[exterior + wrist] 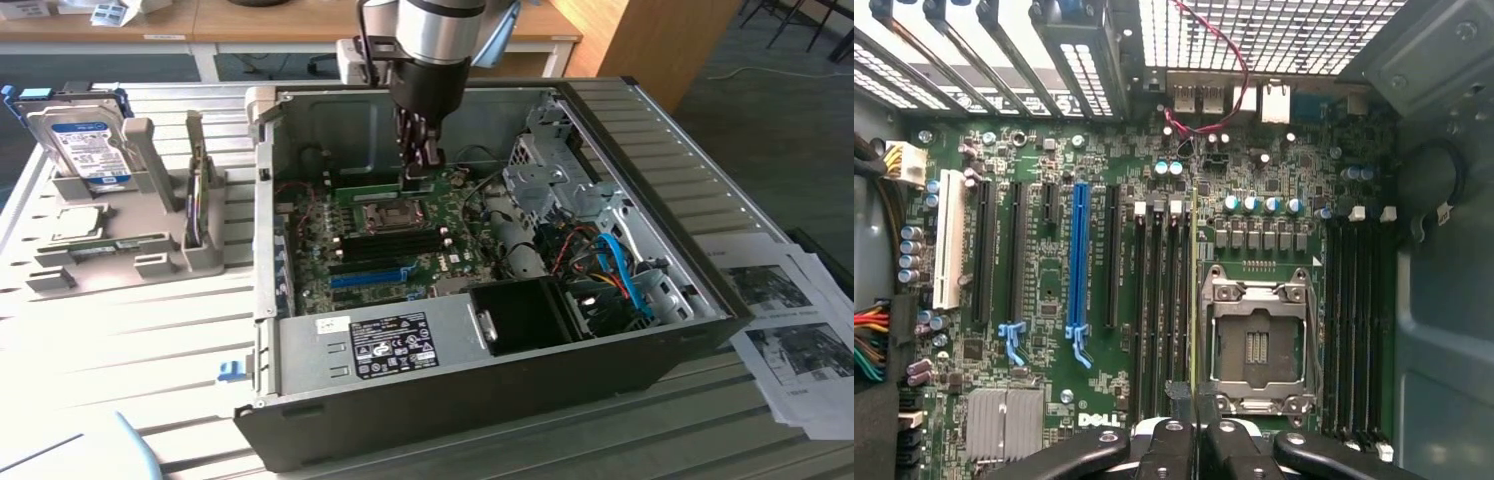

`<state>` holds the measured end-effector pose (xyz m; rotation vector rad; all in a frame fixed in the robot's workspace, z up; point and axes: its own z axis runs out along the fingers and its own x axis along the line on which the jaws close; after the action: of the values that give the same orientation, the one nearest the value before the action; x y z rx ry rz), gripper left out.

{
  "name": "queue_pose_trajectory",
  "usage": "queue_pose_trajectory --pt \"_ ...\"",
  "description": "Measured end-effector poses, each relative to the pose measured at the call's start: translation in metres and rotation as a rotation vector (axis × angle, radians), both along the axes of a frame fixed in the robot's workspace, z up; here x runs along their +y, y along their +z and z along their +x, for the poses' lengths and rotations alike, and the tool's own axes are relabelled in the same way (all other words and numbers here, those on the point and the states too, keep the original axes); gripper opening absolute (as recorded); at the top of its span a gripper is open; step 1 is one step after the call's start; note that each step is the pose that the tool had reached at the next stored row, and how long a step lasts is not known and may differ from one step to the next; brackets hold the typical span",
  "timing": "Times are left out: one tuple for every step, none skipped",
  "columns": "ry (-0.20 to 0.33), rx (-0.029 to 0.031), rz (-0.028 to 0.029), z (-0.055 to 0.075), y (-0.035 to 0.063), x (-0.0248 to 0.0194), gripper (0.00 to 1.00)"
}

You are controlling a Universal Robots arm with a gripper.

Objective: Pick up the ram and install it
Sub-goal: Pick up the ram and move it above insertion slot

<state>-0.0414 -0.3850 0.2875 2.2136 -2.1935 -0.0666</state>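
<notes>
The arm reaches down into the open computer case (694, 330), which lies on its side on the slatted table (134, 330). The claw (1194, 408) is clamped on the ram (1194, 290), its fingers pressed against the stick's two flat sides. In the wrist view the ram shows edge-on as a thin line. It hangs over the green motherboard (1104, 150), in line with the strip between the black memory slots (1159, 300) and the square processor socket (1256, 340). A long blue slot (1080, 250) lies beyond those black slots. The ram does not touch the board. At the exterior view's left a hard drive (83, 150) stands in a grey holder (147, 255). Printed papers (787, 330) lie at that view's right.
</notes>
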Motion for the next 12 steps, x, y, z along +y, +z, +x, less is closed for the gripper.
queue_pose_trajectory --pt "0.000 0.0000 0.0000 0.0006 0.0000 0.0000 0.11" --pt "0.000 0.0000 0.0000 0.0007 0.0000 0.0000 0.11" --pt "0.000 0.0000 0.0000 0.0007 0.0000 0.0000 0.11" --pt "0.000 0.0000 0.0000 0.0007 0.0000 0.0000 0.11" --pt "0.000 0.0000 0.0000 0.0007 0.0000 0.0000 0.11" --pt "0.000 0.0000 0.0000 0.0007 0.0000 0.0000 0.11" --pt "0.000 0.0000 0.0000 0.0007 -0.0001 0.0000 0.11" --pt "0.000 0.0000 0.0001 0.0007 -0.0004 0.0001 0.11" --pt "0.000 -0.0001 0.0003 0.0007 -0.0008 0.0001 0.11" --pt "0.000 0.0000 0.0001 0.0007 -0.0013 0.0000 0.11" --pt "0.000 0.0000 0.0000 0.0007 -0.0020 0.0000 0.11" --pt "0.000 0.0000 0.0001 0.0007 -0.0027 0.0000 0.11"
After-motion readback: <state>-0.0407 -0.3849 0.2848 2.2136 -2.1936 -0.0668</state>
